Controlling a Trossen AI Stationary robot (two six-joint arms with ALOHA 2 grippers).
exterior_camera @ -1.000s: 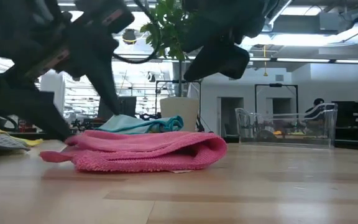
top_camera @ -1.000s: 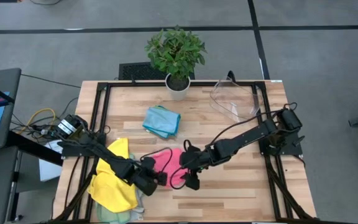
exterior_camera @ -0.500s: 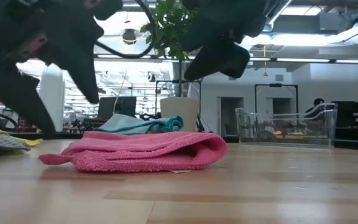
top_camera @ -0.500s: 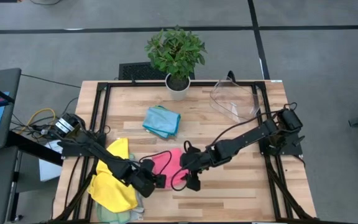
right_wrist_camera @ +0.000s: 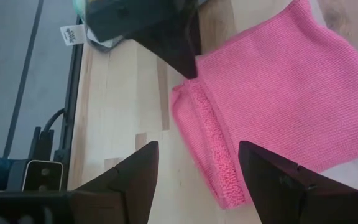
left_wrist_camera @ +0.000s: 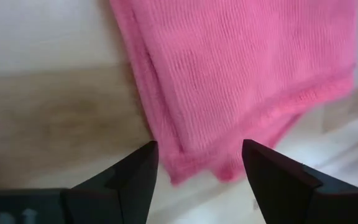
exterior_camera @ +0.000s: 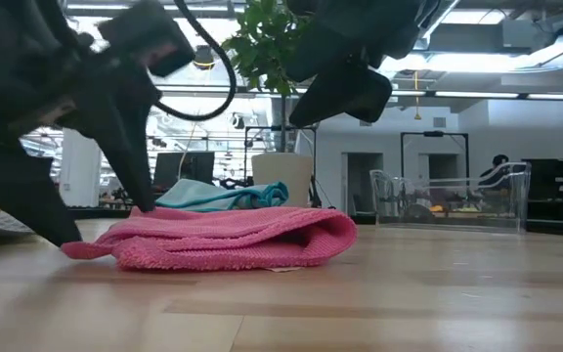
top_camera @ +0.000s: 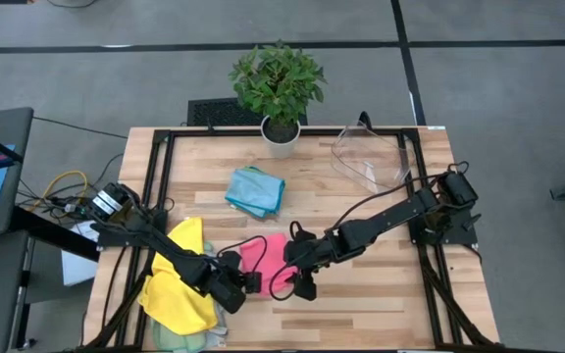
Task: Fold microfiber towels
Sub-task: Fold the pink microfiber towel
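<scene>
A pink microfiber towel (top_camera: 266,253) lies folded on the table's near middle. In the low view it is a flat bundle (exterior_camera: 223,240). My left gripper (left_wrist_camera: 197,154) is open and low at the towel's left near corner (left_wrist_camera: 191,168), with one finger on each side of that corner (exterior_camera: 110,223). My right gripper (right_wrist_camera: 197,155) is open and hovers well above the towel's right part (top_camera: 300,281). A folded teal towel (top_camera: 255,191) rests farther back. A yellow towel (top_camera: 179,284) lies on a pale green one at the near left. My left gripper comes slanting down from the table's left with its fingers (exterior_camera: 66,233) astride the pink towel's layered corner (left_wrist_camera: 185,163). I cannot tell whether they touch the cloth.
A potted plant (top_camera: 279,88) stands at the far edge and a clear plastic bin (top_camera: 371,157) at the far right. Black frame rails (top_camera: 155,186) run along both table sides. Bare wood (top_camera: 361,304) shows at the near right.
My left gripper moved down slightly at the pink towel's left end and closed a little. The towel has stayed where it was. My right gripper has kept still.
</scene>
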